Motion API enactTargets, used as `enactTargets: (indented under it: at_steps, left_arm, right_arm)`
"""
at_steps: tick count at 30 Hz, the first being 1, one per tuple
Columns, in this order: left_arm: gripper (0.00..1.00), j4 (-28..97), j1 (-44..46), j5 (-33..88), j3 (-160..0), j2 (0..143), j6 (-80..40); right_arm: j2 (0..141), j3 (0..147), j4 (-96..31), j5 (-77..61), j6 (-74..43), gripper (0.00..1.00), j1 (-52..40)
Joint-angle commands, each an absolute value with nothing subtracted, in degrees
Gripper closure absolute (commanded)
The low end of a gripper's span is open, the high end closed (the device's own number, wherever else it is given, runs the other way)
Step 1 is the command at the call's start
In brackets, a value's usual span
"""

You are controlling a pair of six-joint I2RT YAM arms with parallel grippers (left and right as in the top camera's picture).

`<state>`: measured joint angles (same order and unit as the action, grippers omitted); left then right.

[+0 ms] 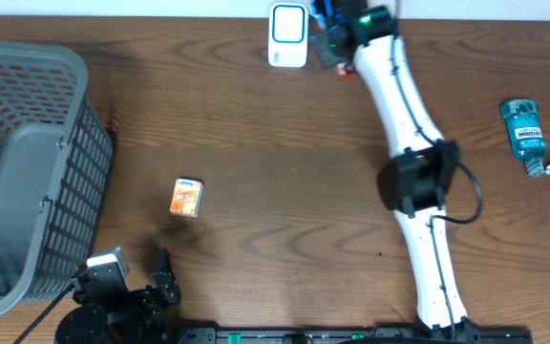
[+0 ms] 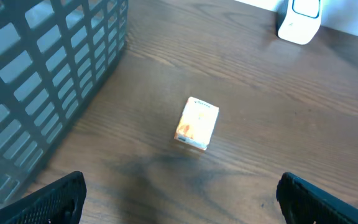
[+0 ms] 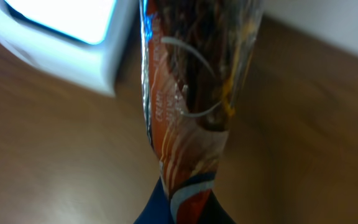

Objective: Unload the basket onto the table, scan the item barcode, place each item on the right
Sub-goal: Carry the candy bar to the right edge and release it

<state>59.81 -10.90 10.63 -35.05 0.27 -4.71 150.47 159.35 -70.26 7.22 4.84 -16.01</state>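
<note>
The packet (image 3: 191,93) fills the right wrist view. The right gripper (image 1: 337,43) is clenched on its lower end, and the foil body stands out ahead of the jaws, roughly upright in that view. We see printed lettering on the facing side but no barcode, so we cannot tell which face carries it.

We judge the task to be well along:

1. Pick-up: done. The packet is off the table and held.
2. Carry: done. The scanner (image 3: 61,31) stands ahead of the right jaws, just beside the packet, to the left in the wrist view. Its window is lit.
3. Read: not confirmed. The packet sits beside the window and not squarely across it, and the pictures show no sign of a completed scan.

We judge that the remaining work is to set the packet down at the right, by the bottle.

The left gripper (image 2: 180,186) is released, with its jaws spread wide and nothing between them. A small box (image 2: 197,122) lies on the table ahead of these jaws, well apart from them. A basket (image 2: 36,81) stands ahead and to their left.
</note>
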Motion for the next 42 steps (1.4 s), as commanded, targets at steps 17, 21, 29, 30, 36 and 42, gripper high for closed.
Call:
enactTargets:
  at_steps: [17,21,29,30,36,42]
  left_arm:
    - [0.02,59.8,-11.2,11.2,-34.9,0.2,-5.0]
    - [0.02,59.8,-11.2,11.2,-34.9,0.2,-5.1]
    - [0.02,59.8,-11.2,11.2,-34.9,0.2,-5.0]
    - [0.02,59.8,-11.2,11.2,-34.9,0.2,-5.1]
    - [0.02,59.8,-11.2,11.2,-34.9,0.2,-5.1]
    - [0.02,59.8,-11.2,11.2,-34.9,0.2,-5.1]
  right_arm:
    - [147.9,140.2,-67.4,19.2,4.3,0.99,16.5]
    - [147.7,140.2,-66.7,19.4,3.2,0.99,21.8]
    - [147.7,140.2,-66.4,18.9,2.5,0.99,28.1]
    - [147.7,140.2,-66.2,18.9,2.0,0.99,28.7]
    - [146.5,140.3,-66.4,9.4,0.7,0.01,29.9]
    - [137.4,140.6,-66.2,4.8,-3.6,0.01,25.8]
